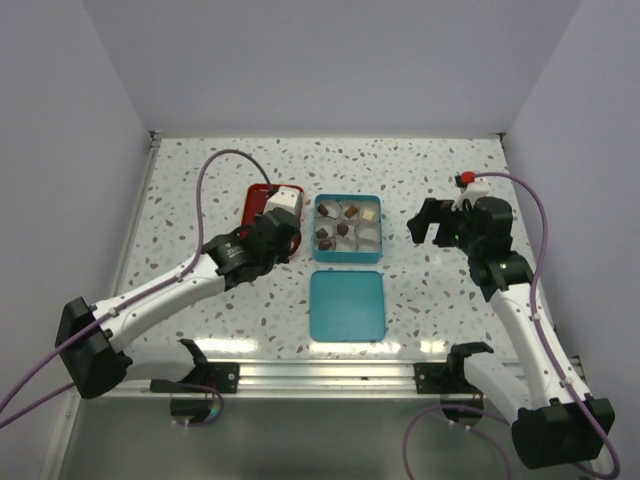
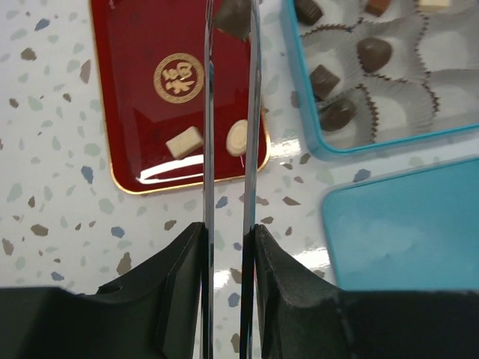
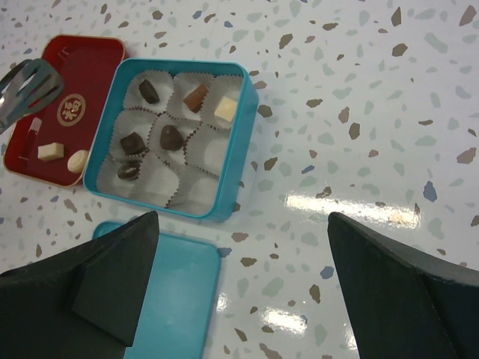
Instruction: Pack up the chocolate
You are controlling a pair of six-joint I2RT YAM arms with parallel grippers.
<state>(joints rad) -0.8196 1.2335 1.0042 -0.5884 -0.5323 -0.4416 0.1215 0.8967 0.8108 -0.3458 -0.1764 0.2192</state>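
**Six pieces boxed, one pinched, two on the tray**

Left gripper [image 1: 284,202] is positioned over the red tray [image 2: 135,45], with its two thin metal blades drawn close together. A dark piece [image 2: 233,19] is pinched between the blade tips, over the part of the tray beyond the gold emblem [image 2: 178,78]. Whether it is lifted clear of the tray cannot be told. One cream block [image 2: 184,142] and one cream oval [image 2: 237,137] are noted side by side at the tray's near end.

Teal tin [image 3: 243,127] is set just right of the tray and lined with white paper cups [image 3: 202,161], three rows of three. Chocolate [image 3: 171,137] is seen in six cups: the far row is full, two are filled in the middle row and one in the near row. Most of these pieces are dark; one tan and one cream piece are noted in the far row. Teal lid [image 1: 346,305] is laid flat on the speckled table [image 1: 200,170], nearer the arm bases and apart from the tin.

Right gripper [image 1: 428,222] is held above the table to the right of the tin. Its jaws are spread wide and nothing is gripped.
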